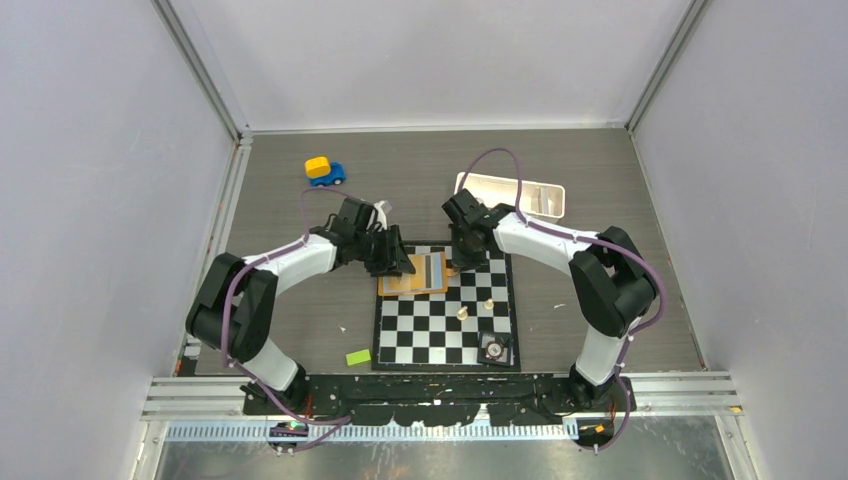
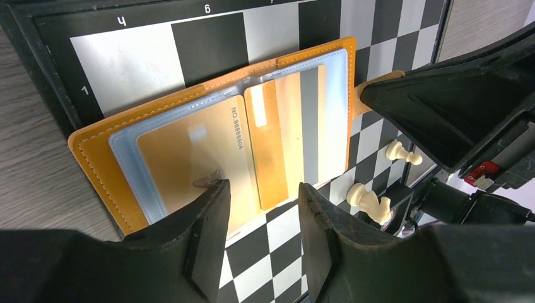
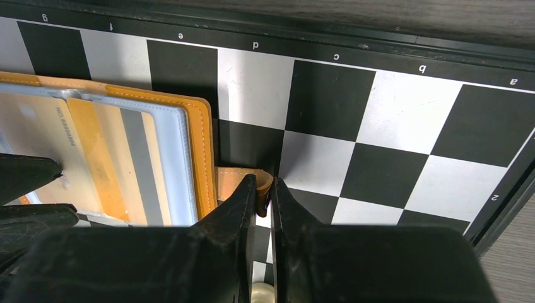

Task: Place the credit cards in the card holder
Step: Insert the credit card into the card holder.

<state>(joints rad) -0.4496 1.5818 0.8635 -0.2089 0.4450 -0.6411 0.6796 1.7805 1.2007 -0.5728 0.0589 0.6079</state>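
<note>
The orange card holder (image 1: 425, 276) lies open on the far left corner of the chessboard (image 1: 440, 335). On its inner face (image 2: 94, 158) a cream credit card (image 2: 195, 145) with a printed number lies in the pale blue-edged sleeve. Beside it is a second card (image 2: 296, 126) with a grey stripe. My left gripper (image 2: 262, 189) is open over the holder's left half, one fingertip (image 2: 214, 196) over the cream card, nothing between the fingers. My right gripper (image 3: 263, 186) is shut on the holder's strap tab (image 3: 236, 180) at the right side.
A white tray (image 1: 510, 195) stands at the back right. A blue and yellow toy car (image 1: 324, 170) sits at the back left and a green block (image 1: 358, 357) left of the board. Cream chess pieces (image 1: 463, 313) and a small dark object (image 1: 493, 349) stand on the board.
</note>
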